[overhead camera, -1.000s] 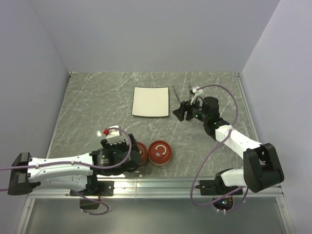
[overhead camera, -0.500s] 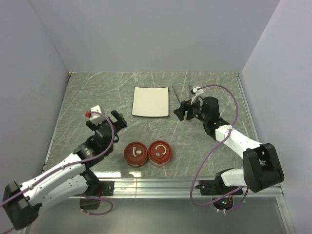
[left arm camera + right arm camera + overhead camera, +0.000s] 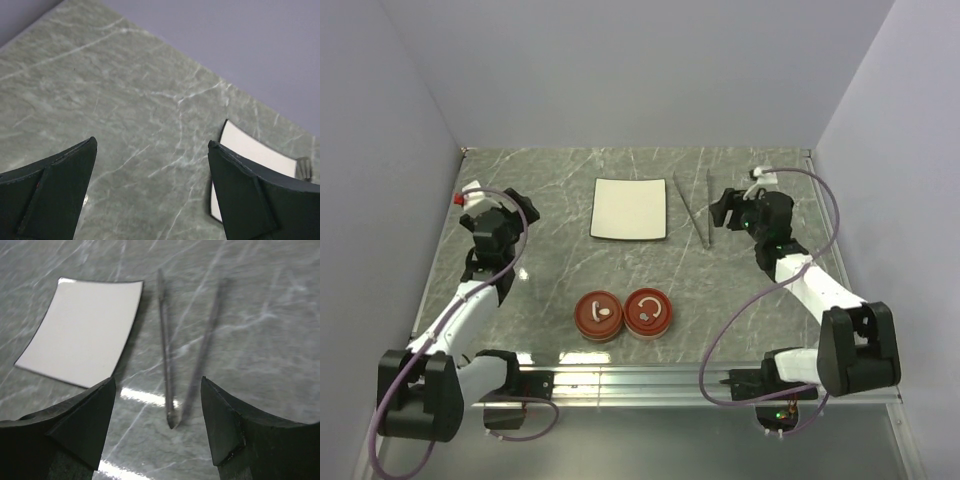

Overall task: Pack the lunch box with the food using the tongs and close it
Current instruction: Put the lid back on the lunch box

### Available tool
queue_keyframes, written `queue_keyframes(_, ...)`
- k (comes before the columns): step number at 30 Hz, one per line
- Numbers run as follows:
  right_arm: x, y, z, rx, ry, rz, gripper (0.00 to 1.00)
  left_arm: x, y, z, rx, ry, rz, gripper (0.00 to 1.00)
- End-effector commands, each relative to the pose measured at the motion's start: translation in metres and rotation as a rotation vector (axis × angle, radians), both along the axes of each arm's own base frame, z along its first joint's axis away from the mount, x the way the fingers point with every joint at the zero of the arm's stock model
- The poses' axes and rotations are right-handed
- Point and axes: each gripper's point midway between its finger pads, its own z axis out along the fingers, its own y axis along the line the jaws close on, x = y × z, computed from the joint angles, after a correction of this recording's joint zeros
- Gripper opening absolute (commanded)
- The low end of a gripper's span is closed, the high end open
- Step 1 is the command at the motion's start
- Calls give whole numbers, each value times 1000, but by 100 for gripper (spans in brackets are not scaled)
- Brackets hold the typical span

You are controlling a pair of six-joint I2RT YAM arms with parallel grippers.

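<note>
Your right tool [image 3: 157,381] stands wide and empty, near the tongs [image 3: 165,350]. They lie flat towards the far right corner of the table, just right of the white plate [image 3: 630,208]. Your left tool [image 3: 151,145] is also wide and empty, by the left edge. No food shows; the lunch box [image 3: 598,328] at the near edge wears its red lids [image 3: 648,305]. I judge the task done: only check the lids sit flush

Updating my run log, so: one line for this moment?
left jaws: open, empty | right jaws: open, empty, facing tongs | tongs: flat on table, right of plate | plate: bare | red tubs: lidded
</note>
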Motion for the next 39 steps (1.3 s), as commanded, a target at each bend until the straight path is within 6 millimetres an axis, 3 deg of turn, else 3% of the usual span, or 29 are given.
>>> queue_keyframes(1,8,-27,60,31,-153,-137,76,-1,-5,51,-13,-177,-59,99)
queue_keyframes(8,-21,-48,90,52,-270,-230,78,-16,3,59,-13,-172,-20,99)
queue_keyframes(38,-19,-43,85,50,-255,-202,79,-19,1,56,-10,-183,-34,99)
queue_keyframes(39,-19,-42,83,49,-251,-202,79,-19,-1,62,-16,-215,-46,99)
